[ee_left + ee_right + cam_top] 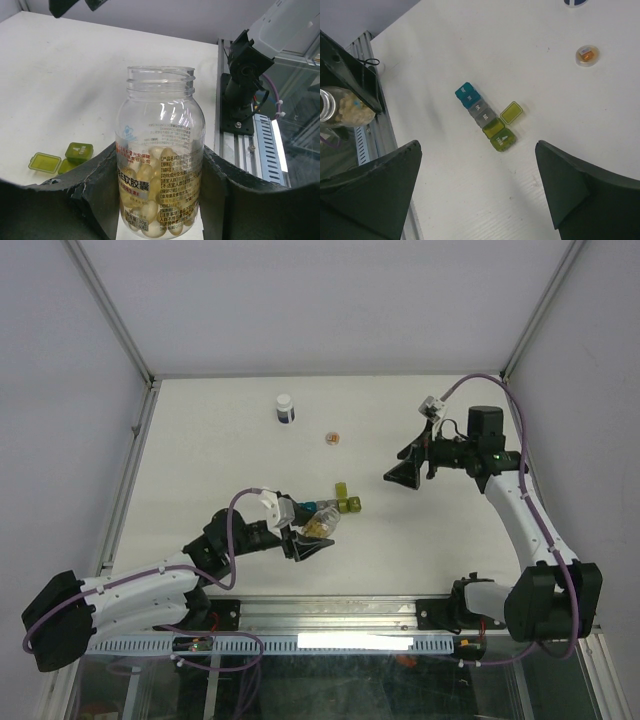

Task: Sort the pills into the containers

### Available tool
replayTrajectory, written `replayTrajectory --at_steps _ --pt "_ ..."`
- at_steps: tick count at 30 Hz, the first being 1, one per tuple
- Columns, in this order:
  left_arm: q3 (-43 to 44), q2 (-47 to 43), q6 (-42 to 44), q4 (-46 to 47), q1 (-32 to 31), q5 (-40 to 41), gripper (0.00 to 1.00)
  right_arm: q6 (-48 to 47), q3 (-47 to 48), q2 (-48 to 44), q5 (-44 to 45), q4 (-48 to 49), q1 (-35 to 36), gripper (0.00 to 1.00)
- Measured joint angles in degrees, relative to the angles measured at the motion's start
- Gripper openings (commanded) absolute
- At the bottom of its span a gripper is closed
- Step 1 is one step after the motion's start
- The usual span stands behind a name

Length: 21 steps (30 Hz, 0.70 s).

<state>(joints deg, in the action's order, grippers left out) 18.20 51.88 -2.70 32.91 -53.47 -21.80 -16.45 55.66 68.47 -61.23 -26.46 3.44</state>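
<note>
Containers [485,117] lie well inside table [470,40] edges.

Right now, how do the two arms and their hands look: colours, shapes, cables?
The left arm and right arm have white links and black joints. A purple cable loops along each. The left hand and right hand each carry two wide, black, wedge-shaped fingers.
</note>
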Motion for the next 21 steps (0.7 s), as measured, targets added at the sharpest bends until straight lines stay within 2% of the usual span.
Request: replayTrajectory --at_steps 5,11,13,16,17,19,21 --pt "2.1 3.5 -1.4 0.4 5.6 -5.7 0.0 1.8 -1.3 -2.0 -2.9 4.3 -1.6 0.99" --pt "-0.7 11.5 -9.9 16.7 15.6 -13.3 0.0 2.5 -2.6 -2.1 -3.5 5.7 -3.8 1.0" --pt "-0.2 14.2 -9.6 18.0 13.5 -14.8 0.0 2.8 -2.6 -2.1 -3.5 5.7 -4.0 1.0" --pt "1.6 13.9 -6.8 13.5 7.4 -16.6 0.0 2.9 -2.6 -1.9 -3.5 5.7 -4.1 0.99" --pt "0.7 13.2 -7.9 15.9 8.9 -18.3 0.0 2.9 -2.6 -1.6 -3.5 5.7 -4.1 1.0" --pt "-2.5 12.4 -11.9 23.9 18.2 -19.7 0.0 2.9 -2.6 -1.2 -3.4 5.7 -4.1 0.99" --pt "-2.8 13.3 -12.7 25.8 22.6 -19.1 0.0 2.9 -2.6 -0.7 -3.3 5.6 -4.1 0.99"
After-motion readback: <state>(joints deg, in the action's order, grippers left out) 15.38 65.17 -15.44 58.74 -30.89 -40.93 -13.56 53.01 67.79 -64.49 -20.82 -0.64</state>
